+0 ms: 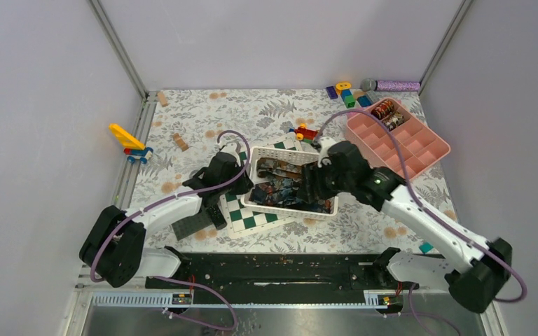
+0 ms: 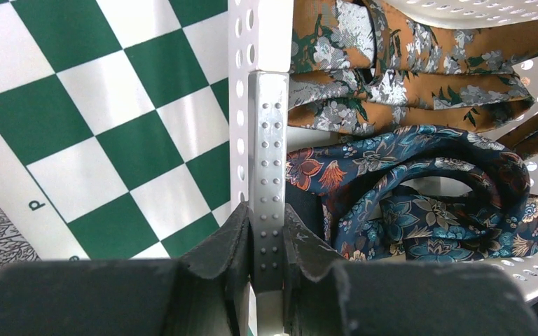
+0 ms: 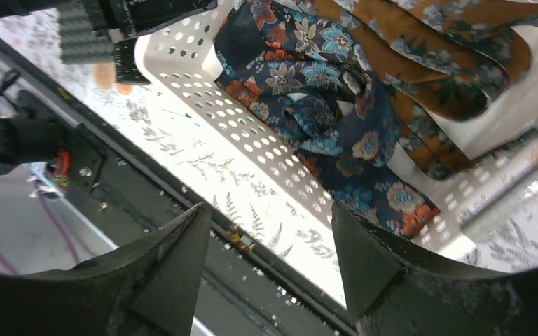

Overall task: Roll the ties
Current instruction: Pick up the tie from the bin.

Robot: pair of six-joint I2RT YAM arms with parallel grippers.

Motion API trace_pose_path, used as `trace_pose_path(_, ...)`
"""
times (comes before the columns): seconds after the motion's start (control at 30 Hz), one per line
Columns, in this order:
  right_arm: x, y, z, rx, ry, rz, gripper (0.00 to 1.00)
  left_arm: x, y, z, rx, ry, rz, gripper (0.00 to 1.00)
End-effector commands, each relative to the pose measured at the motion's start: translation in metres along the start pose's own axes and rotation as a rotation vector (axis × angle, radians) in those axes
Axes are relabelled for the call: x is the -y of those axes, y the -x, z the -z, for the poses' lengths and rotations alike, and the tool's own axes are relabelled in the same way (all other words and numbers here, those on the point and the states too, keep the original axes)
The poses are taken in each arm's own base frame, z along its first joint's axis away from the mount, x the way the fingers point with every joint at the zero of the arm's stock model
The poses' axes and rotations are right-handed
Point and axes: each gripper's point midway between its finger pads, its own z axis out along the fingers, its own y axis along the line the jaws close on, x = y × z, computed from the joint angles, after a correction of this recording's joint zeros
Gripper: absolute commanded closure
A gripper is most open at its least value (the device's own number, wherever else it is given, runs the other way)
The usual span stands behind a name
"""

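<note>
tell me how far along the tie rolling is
Early. Done: what look like a couple of rolled ties sit in the far corner of the pink tray. In hand: the left claw is shut on the wall of the white basket; the right claw hangs open over it, holding nothing. Left: the orange tie and navy tie lie loose and tangled inside.

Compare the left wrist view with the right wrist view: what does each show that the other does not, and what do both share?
Only the left wrist view shows the green-and-white chessboard and, clearly, the left jaws shut on the wall of the white basket. Only the right wrist view shows the black rail at the table's near edge and the right jaws open, holding nothing. Both show the basket, with the dark blue flowered tie and the orange-brown flowered tie lying in it.
</note>
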Motion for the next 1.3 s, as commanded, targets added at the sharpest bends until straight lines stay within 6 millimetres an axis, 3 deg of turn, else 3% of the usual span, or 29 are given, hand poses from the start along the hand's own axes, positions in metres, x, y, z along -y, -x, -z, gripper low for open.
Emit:
trace_pose_path(0.0,-0.005,0.031,-0.032,0.083,-0.044,0.156,0.29,0.026,0.030,-0.001,0.126,-0.102,0.025,1.00)
trace_pose_path(0.13,-0.003,0.051,-0.069,0.141,-0.060,0.204,0.29,0.026,0.021,-0.007,0.094,-0.116,0.024,1.00)
trace_pose_path(0.33,-0.004,0.063,-0.123,0.139,-0.056,0.297,0.30,0.031,0.015,-0.013,0.061,-0.146,0.026,1.00)
trace_pose_path(0.57,0.009,0.059,-0.169,0.110,-0.136,0.393,0.30,0.034,0.012,-0.019,0.037,-0.160,0.035,1.00)
trace_pose_path(0.77,0.023,0.063,-0.189,0.109,-0.198,0.477,0.32,0.036,0.009,-0.020,0.023,-0.169,0.036,1.00)
trace_pose_path(1.13,0.042,0.073,-0.206,0.076,-0.301,0.593,0.33,0.036,0.007,-0.019,0.011,-0.169,0.035,1.00)
trace_pose_path(1.27,0.047,0.061,-0.207,0.026,-0.298,0.611,0.35,0.036,0.007,-0.019,0.010,-0.168,0.034,1.00)
